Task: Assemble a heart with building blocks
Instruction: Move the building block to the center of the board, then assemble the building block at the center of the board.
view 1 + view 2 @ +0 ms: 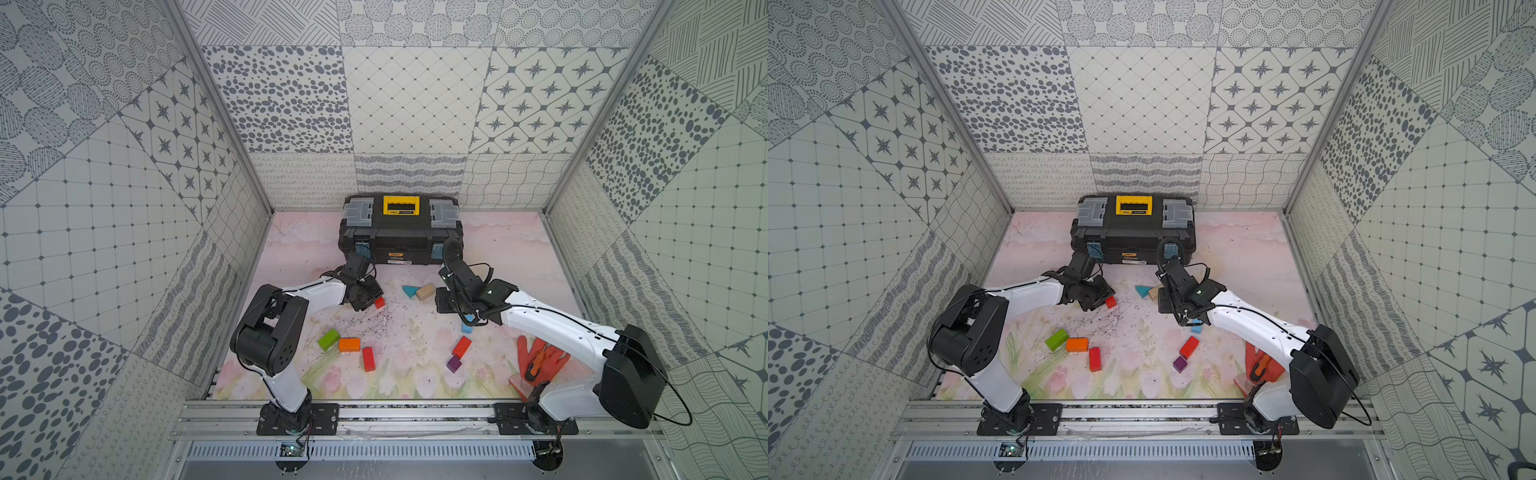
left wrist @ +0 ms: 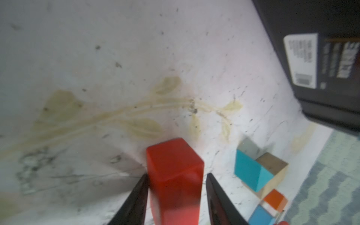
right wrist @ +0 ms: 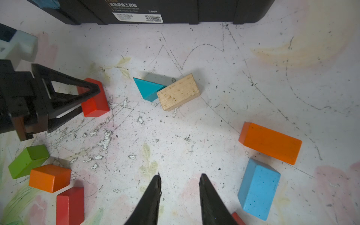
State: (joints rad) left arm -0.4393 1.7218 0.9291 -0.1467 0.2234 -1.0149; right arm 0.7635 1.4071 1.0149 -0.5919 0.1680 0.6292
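- clock directions are reckoned in the top views from the bare middle of the flowered mat, with 12 set toward the black toolbox.
- the left gripper is found at 11 o'clock, low over the mat, with its jaws parted astride a red block.
- one finger is laid against that block and a thin gap is seen at the other, so the block is taken as released. in the right wrist view it appears to rest on the mat.
- the right gripper is found near 2 o'clock. its jaws are set narrowly apart and nothing is held between them.
- the building blocks are spread in a loose ring with gaps.
- at 12 o'clock a teal triangle is touched on its 3 o'clock side by a plain-wood brick.
- from 9 to 7 o'clock a green brick is set against an orange brick, and a red brick is laid just beside that.
- at 3 o'clock a light blue brick is partly hidden by the right arm. in the right wrist view a second orange brick is seen just beside it.
- at 4 o'clock a red-orange brick is laid aslant, with the purple cube just beside its 6 o'clock end.
- farther out at 4 o'clock a red-orange glove is partly covered by the right arm.
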